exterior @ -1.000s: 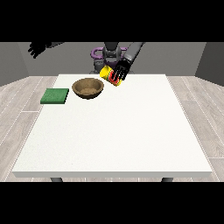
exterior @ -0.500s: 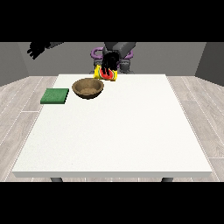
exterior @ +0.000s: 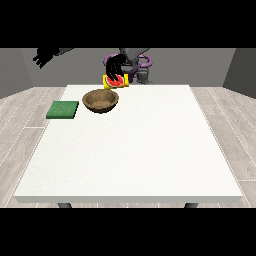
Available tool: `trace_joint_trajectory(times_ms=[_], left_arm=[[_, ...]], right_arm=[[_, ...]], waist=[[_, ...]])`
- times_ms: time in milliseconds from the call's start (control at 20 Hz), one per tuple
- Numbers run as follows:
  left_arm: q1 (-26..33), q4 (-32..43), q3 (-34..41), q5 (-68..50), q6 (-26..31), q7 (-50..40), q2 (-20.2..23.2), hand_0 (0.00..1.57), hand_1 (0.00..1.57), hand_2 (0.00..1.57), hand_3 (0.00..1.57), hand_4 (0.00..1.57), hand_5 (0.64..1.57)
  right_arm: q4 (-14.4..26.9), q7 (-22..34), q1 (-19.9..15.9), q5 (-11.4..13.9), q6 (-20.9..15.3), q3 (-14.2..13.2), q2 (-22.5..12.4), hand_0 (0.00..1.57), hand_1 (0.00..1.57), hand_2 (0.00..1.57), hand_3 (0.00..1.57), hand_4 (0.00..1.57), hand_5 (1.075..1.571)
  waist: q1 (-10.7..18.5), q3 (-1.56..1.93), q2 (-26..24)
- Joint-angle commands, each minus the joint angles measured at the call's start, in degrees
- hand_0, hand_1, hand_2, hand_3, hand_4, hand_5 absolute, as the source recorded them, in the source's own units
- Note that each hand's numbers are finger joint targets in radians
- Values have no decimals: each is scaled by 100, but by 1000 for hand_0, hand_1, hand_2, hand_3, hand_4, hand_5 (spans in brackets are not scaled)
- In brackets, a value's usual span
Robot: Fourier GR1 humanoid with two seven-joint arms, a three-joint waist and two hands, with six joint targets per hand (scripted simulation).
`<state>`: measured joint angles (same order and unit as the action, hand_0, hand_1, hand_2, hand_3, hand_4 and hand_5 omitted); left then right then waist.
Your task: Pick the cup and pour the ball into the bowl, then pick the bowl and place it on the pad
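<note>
No text, label, brand, number or sign can be read anywhere in the front view. The yellow cup near the upper middle of the frame has a red picture on its outside; the brown wooden bowl (exterior: 101,100) just below it, the flat green square pad (exterior: 63,109) at the left and the large white table (exterior: 150,150) all show plain, unmarked surfaces.
</note>
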<state>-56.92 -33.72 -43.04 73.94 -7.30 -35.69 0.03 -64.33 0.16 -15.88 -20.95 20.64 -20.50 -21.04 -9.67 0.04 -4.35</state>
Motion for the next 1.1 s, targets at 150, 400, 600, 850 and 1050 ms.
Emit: trace_joint_trajectory(times_ms=[150,400,600,850,1050], left_arm=[[273,-334,16,296,456,213,-3,0,0,1056,1547,1106,1570],[493,-1291,1318,-1053,-582,777,616,805,805,1571,1563,1168,1561],[807,-1908,2613,-2518,-966,1399,867,798,798,1187,884,1299,1555],[864,-2624,4269,-4580,-871,1905,751,0,0,0,0,1150,1568],[882,-2995,5298,-6117,-7,2420,1001,0,0,0,0,1058,1570]], right_arm=[[-340,110,-6,102,-406,147,242,0,0,0,143,726,1546],[-34,140,260,-3,-213,-180,-162,0,0,0,178,737,1553],[-48,-71,617,108,-377,-156,91,0,0,0,114,762,1556],[-124,-7,549,257,-612,-62,165,0,0,0,0,785,1556],[16,-187,725,299,-866,-82,490,0,0,0,0,778,1558]], waist=[[162,-5,-29],[696,-20,-344],[961,-44,-421],[1222,-85,-322],[1475,-49,-115]])
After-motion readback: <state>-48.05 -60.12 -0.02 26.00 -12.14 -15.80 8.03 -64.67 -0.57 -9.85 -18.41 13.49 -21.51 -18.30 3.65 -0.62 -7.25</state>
